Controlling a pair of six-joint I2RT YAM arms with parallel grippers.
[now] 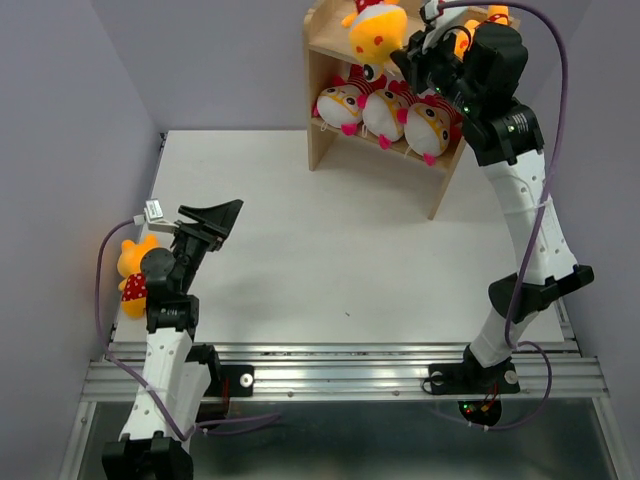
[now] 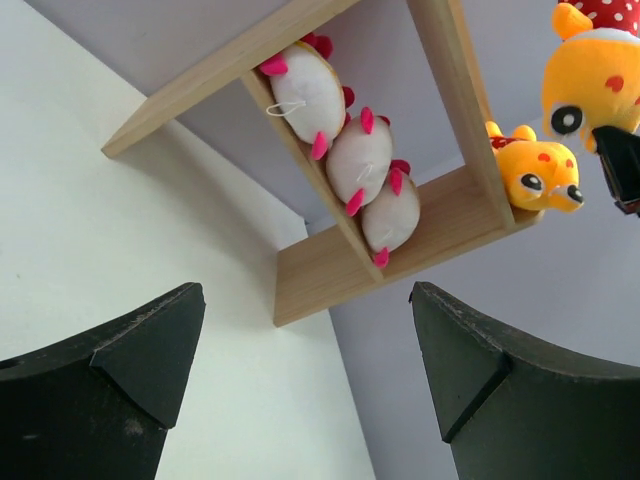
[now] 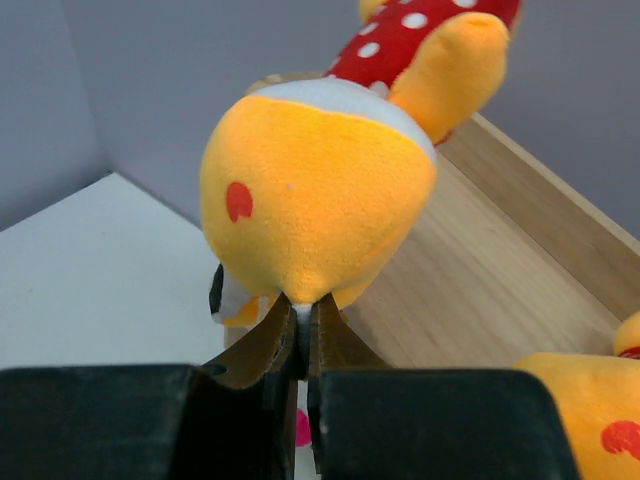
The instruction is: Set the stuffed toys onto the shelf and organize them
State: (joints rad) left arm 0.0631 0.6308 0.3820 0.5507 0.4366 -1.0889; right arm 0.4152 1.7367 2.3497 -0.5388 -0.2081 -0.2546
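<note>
The wooden shelf (image 1: pixel 320 110) stands at the far right of the table. Three white, striped stuffed toys (image 1: pixel 385 110) lie side by side on its lower tier, also in the left wrist view (image 2: pixel 345 150). My right gripper (image 1: pixel 408 52) is shut on an orange-yellow toy (image 1: pixel 375 32) by a pinch of its head (image 3: pixel 315 190), holding it over the upper tier (image 3: pixel 480 280). A second orange toy (image 2: pixel 535 172) lies on that tier to the right (image 3: pixel 590 410). A third orange toy (image 1: pixel 133 270) lies at the table's left edge behind my left arm. My left gripper (image 1: pixel 215 222) is open and empty (image 2: pixel 307 330).
The white table (image 1: pixel 330 250) is walled in by grey panels at the left, back and right. A metal rail (image 1: pixel 340 375) runs along the near edge, where both arm bases stand.
</note>
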